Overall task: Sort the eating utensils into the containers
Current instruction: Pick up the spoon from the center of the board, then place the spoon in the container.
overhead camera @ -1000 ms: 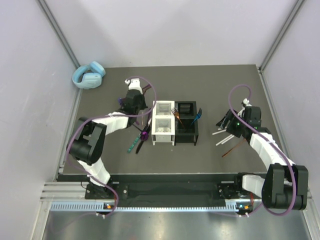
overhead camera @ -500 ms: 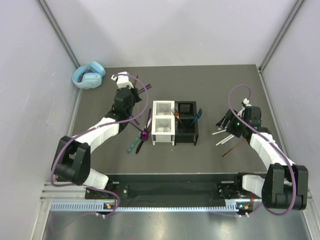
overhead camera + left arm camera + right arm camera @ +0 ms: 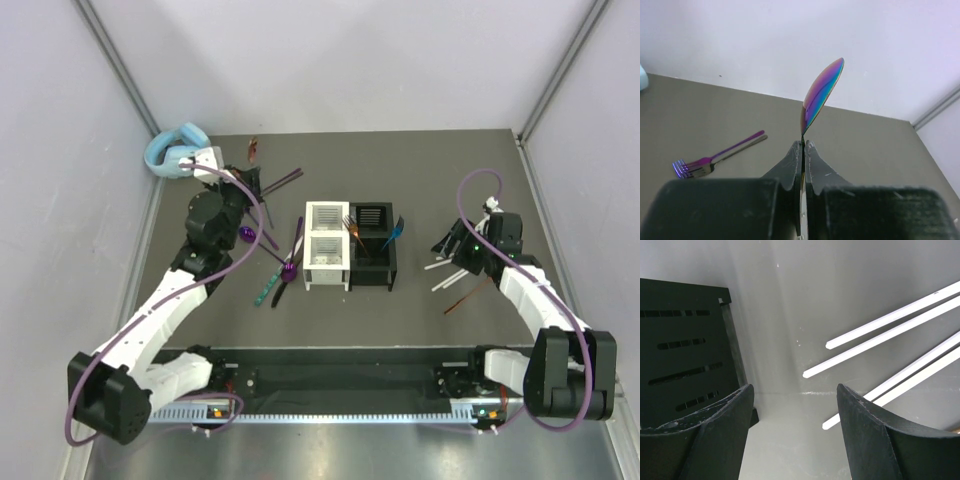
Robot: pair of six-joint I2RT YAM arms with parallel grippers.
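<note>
I call 12 o'clock the far wall. At the 10 o'clock corner of the table (image 3: 420,180) are the light-blue headphones (image 3: 178,150). Just at their 3 o'clock my left gripper (image 3: 245,176) is off the surface, jaws clamped tight on the handle of an iridescent spoon (image 3: 822,92), bowl poking up past the fingertips. A purple fork (image 3: 283,180) lies flat at that gripper's 3 o'clock. Toward 6 from there a purple spoon (image 3: 290,268) lies on the table, with the green-handled knife (image 3: 266,291) at its 7 o'clock; both are just beside the white caddy (image 3: 308,245). The black caddy (image 3: 390,262) touches the white one's right wall. It holds a copper fork (image 3: 352,228) and a blue piece (image 3: 396,230) leaning toward 1; I can't tell which compartment. At the black caddy's 3 o'clock, apart from it, my right gripper (image 3: 795,405) has its jaws spread wide with nothing between them, only bare table. The white sticks (image 3: 890,320) lie loose at its 7 o'clock, not touched. The brown stick (image 3: 462,298) lies further toward 5.
</note>
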